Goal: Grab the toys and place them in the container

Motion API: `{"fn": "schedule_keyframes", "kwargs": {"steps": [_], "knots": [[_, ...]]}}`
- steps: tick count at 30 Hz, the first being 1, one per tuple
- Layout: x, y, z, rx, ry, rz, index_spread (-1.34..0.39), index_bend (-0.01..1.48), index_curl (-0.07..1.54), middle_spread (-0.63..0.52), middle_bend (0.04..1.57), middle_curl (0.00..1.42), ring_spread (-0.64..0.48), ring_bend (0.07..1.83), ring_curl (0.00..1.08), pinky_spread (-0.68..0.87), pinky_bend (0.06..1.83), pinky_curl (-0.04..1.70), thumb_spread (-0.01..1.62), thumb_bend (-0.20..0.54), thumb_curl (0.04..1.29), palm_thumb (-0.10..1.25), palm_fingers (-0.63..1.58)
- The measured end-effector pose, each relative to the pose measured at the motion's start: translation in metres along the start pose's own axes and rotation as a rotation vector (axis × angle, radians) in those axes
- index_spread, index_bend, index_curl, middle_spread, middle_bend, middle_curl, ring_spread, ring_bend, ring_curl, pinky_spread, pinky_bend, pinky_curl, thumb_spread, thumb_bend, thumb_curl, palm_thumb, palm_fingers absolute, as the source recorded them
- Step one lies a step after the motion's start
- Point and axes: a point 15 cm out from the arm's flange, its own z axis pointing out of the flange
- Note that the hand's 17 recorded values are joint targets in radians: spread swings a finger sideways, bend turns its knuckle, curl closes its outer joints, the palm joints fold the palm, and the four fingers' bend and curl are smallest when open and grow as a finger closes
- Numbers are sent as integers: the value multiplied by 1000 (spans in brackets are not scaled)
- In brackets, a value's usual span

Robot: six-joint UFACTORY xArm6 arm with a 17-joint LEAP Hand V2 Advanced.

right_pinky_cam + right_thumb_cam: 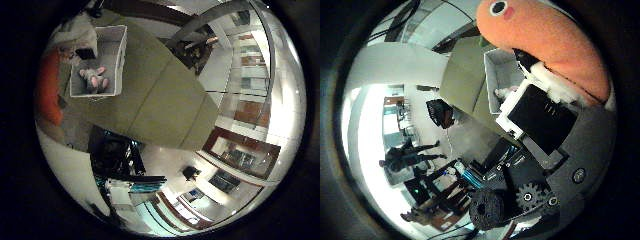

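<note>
Orange plush fills the nearest part of the thumb side palm view: a soft orange toy (547, 42) with a round black-and-white eye and a pink cheek spot lies tight against the robot hand (540, 120), whose white and black fingers seem curled against it, though the contact itself is hidden behind the hand's own parts. The little finger side view shows the same toy only as an orange strip beside the container. Farther off, that view shows what the thumb side view mostly hides: the white container (120, 55) standing open on the olive-green table (160, 95), with a small grey and pink plush toy (94, 79) lying inside on its floor. In the thumb side view the container is half cut off by the hand. No legible writing shows on either toy or on the container.
</note>
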Motion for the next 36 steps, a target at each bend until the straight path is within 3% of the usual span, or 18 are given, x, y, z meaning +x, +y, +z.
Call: {"fn": "schedule_keyframes", "kwargs": {"steps": [9,14,21,26,29,31,36], "knots": [[-31,-10,47,-70,-5,-19,-274,1058,781,-133,1288,684,-197,1366,601,-217,1392,684,637,-30,879,966,1126],[-32,-15,55,-61,-11,-15,-335,777,752,-148,1185,652,-202,1294,576,-269,1337,632,855,-34,749,837,1046],[-44,-15,56,-61,-83,-44,-375,340,704,-177,1026,627,-204,1270,552,-366,1218,571,989,-24,613,791,829],[-67,-17,45,-32,-191,-85,-383,226,672,-178,914,610,-183,1258,541,-352,1155,558,1062,-25,547,757,715],[-75,-18,40,-18,-227,-112,-396,254,671,-173,909,620,-149,1183,523,-298,1079,549,1087,-24,514,737,604],[-76,-16,39,-23,-234,-122,-396,276,663,-149,871,612,-132,1112,501,-203,1027,540,1100,-25,493,721,435],[-78,-3,42,-71,-246,-158,-395,295,599,-70,739,558,-20,1003,455,82,995,516,1108,-24,453,688,249]]}}
